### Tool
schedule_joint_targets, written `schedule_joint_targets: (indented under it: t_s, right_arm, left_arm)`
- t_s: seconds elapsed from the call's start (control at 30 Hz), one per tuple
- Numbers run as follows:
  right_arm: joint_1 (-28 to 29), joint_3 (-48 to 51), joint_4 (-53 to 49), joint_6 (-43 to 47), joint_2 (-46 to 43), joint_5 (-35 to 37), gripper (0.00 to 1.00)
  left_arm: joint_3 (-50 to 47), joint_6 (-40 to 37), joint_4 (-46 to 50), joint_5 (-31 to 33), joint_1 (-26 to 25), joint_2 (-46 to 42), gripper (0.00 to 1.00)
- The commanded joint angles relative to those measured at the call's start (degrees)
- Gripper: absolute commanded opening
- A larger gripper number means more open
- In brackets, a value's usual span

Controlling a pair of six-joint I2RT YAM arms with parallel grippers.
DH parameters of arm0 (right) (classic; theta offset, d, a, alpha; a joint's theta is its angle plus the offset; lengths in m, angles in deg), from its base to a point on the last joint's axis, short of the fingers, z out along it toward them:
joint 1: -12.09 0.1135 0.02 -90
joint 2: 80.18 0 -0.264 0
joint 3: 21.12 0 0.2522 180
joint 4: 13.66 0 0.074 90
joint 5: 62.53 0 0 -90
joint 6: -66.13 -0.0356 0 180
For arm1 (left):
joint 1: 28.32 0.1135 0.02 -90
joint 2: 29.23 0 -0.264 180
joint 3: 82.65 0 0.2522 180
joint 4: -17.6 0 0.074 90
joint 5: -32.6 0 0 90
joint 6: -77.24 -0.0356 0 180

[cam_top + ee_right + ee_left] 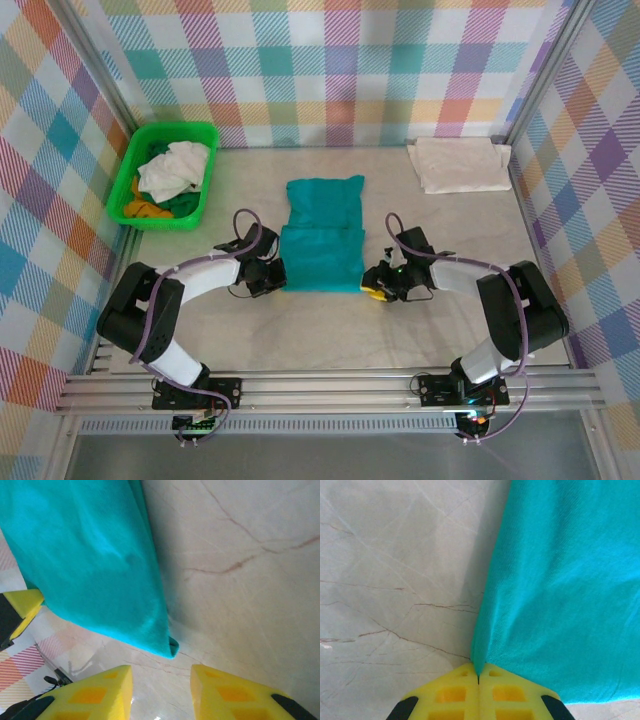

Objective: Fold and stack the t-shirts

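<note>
My left tool (479, 679) is pressed together on the thin left edge of the teal t-shirt (322, 235). My right tool (161, 672) stands spread, with the shirt's corner just above the gap and not inside it. If I lift now, I judge only one side rises and the fold skews; so shallow a pinch could also slip. The shirt lies mid-frame on the worktop (450, 320), a smooth, half-folded rectangle with a crease across it.
</note>
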Motion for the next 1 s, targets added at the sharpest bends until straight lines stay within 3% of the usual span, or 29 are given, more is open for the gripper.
schedule_joint_targets:
  t_s: [0.0,0.37,0.57,0.67,0.87,0.97]
  right_arm:
    - [0.28,-2.65,1.96,-1.89,2.6,-1.89,0.37]
    - [1.15,-3.69,2.6,-2.13,6.11,-1.59,0.39]
    - [2.21,-5.06,4.81,-3.01,7.36,-2.1,0.35]
    - [2.39,-6.28,4.48,-3.01,7.91,-2.02,0.27]
    - [2.48,-5.94,1.27,-1.65,5.14,1.23,0.01]
    - [2.48,-4.28,0.23,-1.0,3.11,1.31,0.0]
  left_arm:
    - [1.16,-0.49,1.02,1.14,-0.44,-2.45,0.0]
    - [1.66,-0.54,0.76,0.41,-0.57,-2.13,0.0]
    - [1.62,-0.4,0.44,0.35,-0.76,-1.84,0.0]
    - [1.38,-0.36,0.75,0.74,-0.78,-2.35,0.0]
    - [0.37,-0.08,1.32,2.16,-0.8,-3.9,0.0]
    - [-0.75,-0.42,1.05,1.69,-0.79,-4.86,0.0]
